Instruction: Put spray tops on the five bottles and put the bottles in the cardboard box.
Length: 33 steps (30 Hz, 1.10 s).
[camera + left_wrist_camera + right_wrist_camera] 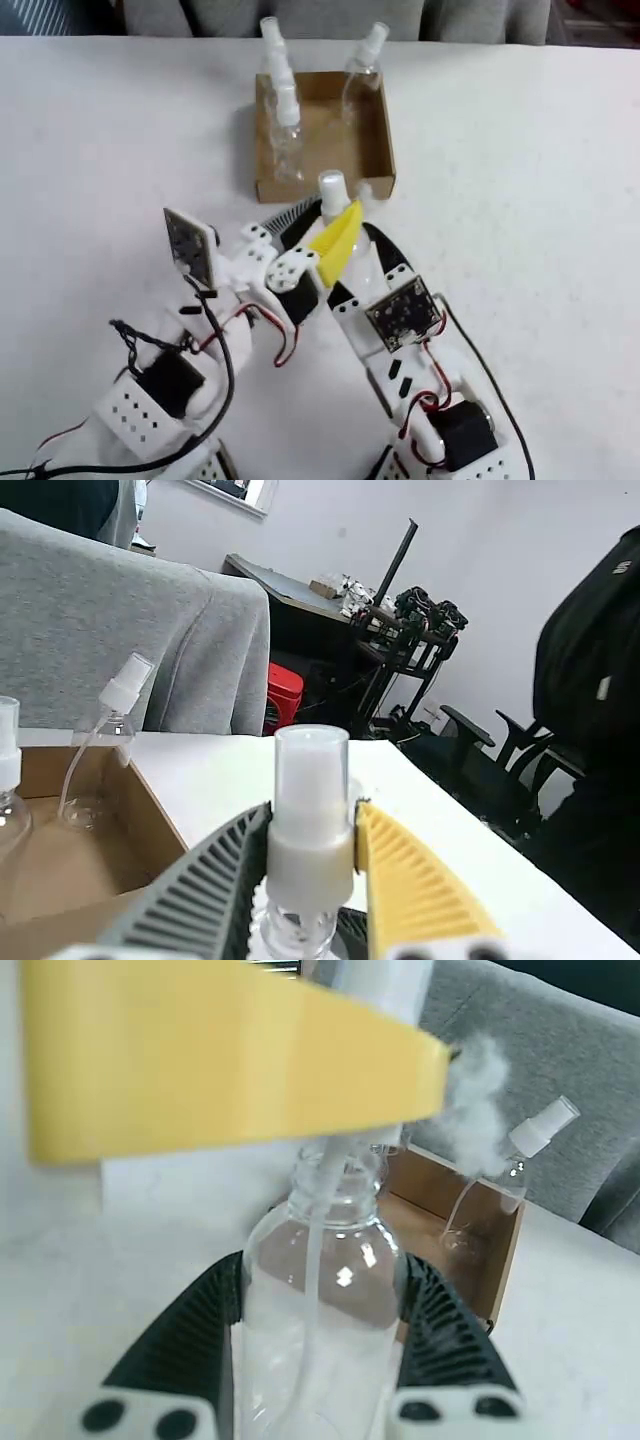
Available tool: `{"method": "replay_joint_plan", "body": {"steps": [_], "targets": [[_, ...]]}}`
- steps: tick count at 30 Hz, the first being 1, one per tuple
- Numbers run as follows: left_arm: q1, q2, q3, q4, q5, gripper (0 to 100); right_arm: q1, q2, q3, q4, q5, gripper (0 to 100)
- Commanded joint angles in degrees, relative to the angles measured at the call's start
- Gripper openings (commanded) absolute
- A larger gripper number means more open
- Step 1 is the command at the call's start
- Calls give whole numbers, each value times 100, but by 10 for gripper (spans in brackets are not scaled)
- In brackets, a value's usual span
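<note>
The white surface [520,150] carries the cardboard box [384,140], grey cushions [120,630] behind it. Left fingers [410,880] clamp a spray top [311,800]; right fingers [200,1330] squeeze the bottle [320,1360] beneath.

bottles [286,140] line cardboard box [300,188] walls, middle floor bare

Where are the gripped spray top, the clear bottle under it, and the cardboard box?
spray top [310,830], left wrist view, on its white collar.
bottle [345,1305], right wrist view, on its clear body.
cardboard box [300,188], high view, on its near wall.
</note>
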Motion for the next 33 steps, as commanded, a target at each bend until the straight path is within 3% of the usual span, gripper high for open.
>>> {"method": "replay_joint_plan", "body": {"steps": [1, 22, 33], "targets": [[127, -154, -35, 9, 9, 24, 119, 40, -62, 22, -62, 17], [295, -163, 114, 316, 9, 32, 382, 48, -62, -13, -62, 17], [251, -163, 70, 615, 9, 375, 382, 57, -62, -13, -62, 17]]}}
